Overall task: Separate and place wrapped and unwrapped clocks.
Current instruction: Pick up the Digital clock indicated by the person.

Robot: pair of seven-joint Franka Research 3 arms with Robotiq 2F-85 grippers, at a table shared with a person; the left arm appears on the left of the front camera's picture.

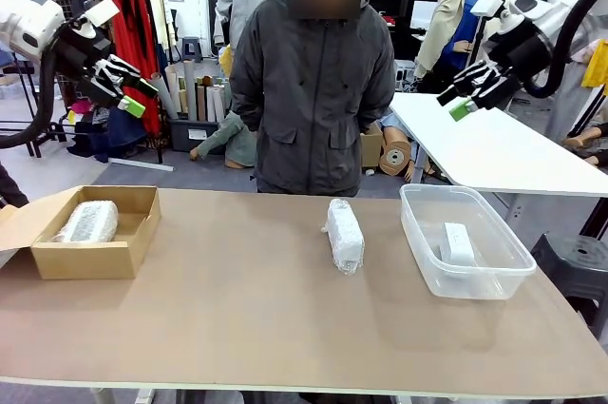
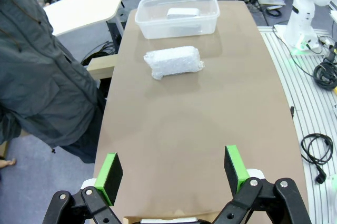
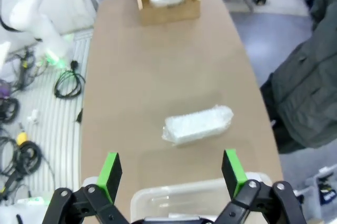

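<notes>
The left gripper (image 1: 140, 96) and right gripper (image 1: 454, 100) are hovering wide open, holding nothing, the right one above the clear tub (image 1: 475, 282). 1 bare clock (image 1: 457, 243) is lying inside that tub, 1 wrapped clock (image 1: 344, 235) just left of it, and a 2nd wrapped clock (image 1: 87, 221) is sitting in the cardboard box (image 1: 85, 259) far left of it.
</notes>
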